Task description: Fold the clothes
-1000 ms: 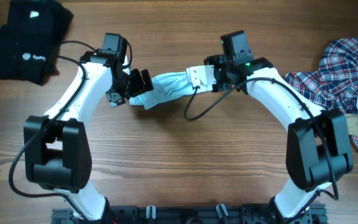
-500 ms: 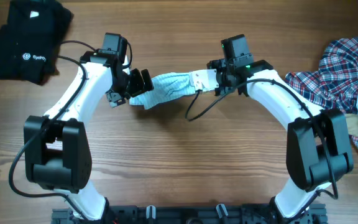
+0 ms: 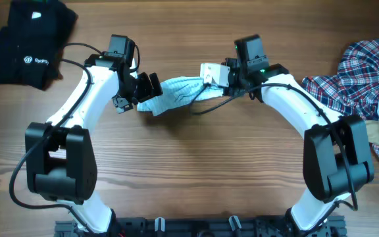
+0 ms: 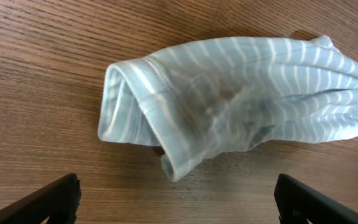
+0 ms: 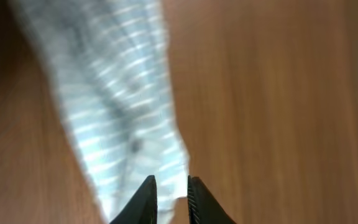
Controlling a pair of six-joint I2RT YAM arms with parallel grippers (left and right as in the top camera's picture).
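Position of small pale-blue, finely striped soft garment (image 3: pixel 176 92): bunched on wooden surface (image 3: pixel 189 164), between both hands. Left hand (image 4: pixel 179 202): released, jaws wide, hovering just beside rolled hem. Right hand (image 5: pixel 171 199): nearly clenched at opposite edge; impossible to tell whether grasping cloth. Risk: slipping of thin edge from a shallow pinch, leaving a twisted roll. Risk: snagging several layers if closing left hand on rolled hem. Flatten before folding.
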